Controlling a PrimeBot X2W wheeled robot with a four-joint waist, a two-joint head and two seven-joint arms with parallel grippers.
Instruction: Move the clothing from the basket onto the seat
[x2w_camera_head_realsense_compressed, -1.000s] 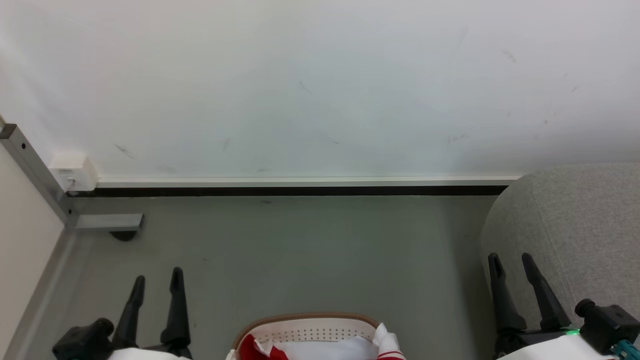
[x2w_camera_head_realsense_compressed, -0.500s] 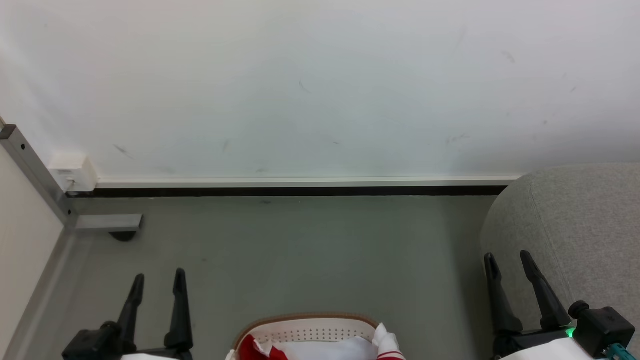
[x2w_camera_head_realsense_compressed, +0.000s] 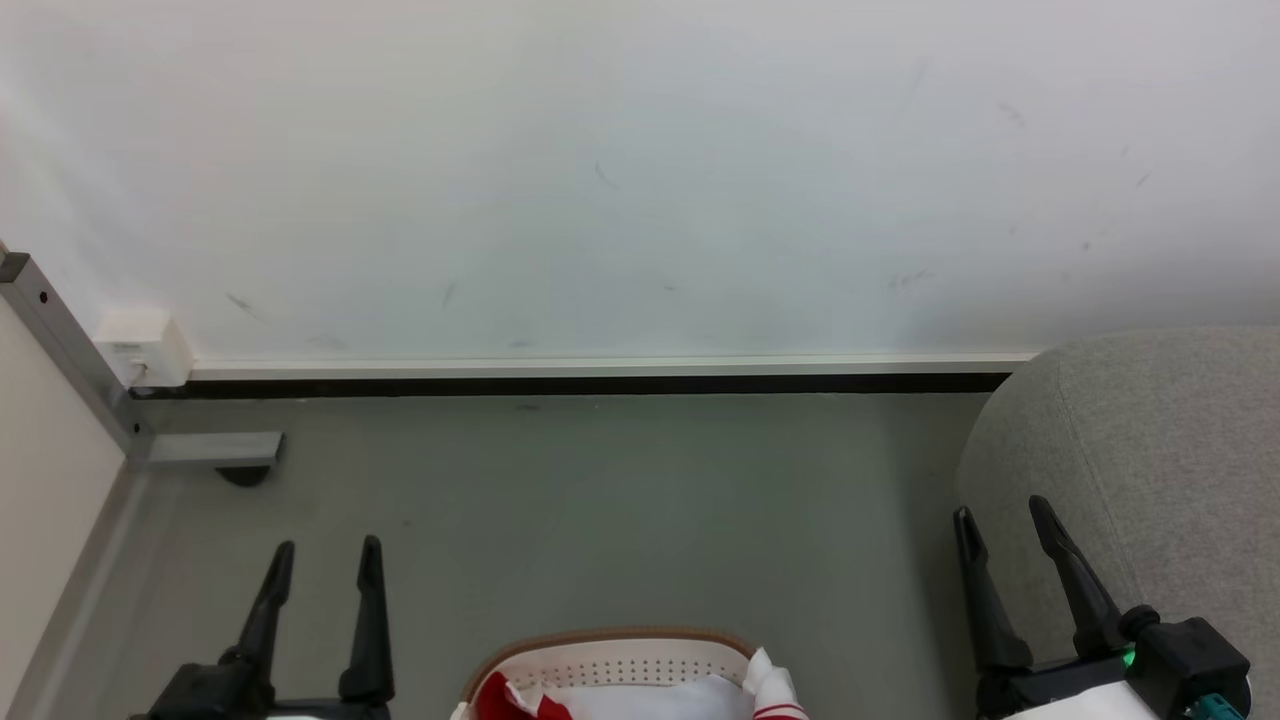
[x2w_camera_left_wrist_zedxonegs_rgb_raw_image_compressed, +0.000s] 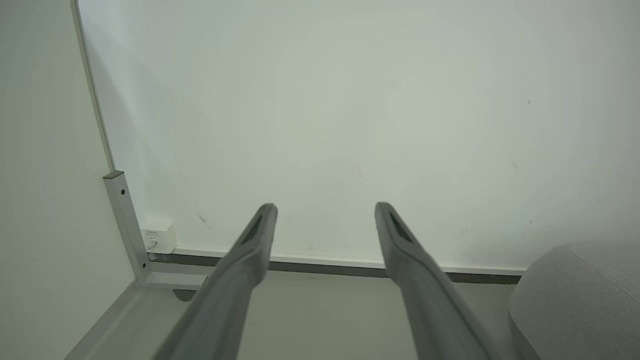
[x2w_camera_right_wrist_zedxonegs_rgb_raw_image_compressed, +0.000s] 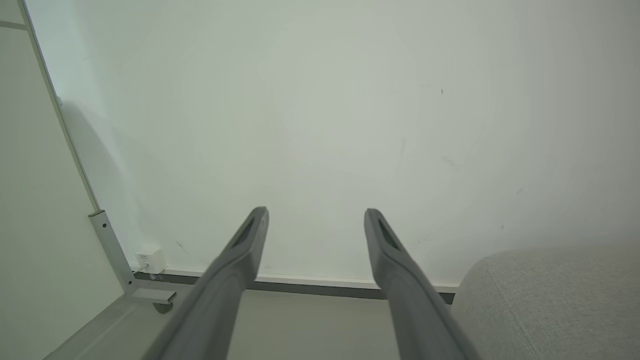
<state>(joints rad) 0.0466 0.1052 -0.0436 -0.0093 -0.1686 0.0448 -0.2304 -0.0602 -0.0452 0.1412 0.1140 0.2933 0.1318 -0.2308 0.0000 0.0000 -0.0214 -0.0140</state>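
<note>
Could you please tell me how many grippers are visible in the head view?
2. The left gripper is at lower left over the floor; the right gripper is at lower right, by the grey seat. Both stand open and empty.

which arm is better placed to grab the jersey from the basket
Probably left: the left claw, open, sits nearer the basket and red jersey; the right claw is farther off, by the seat.
</note>
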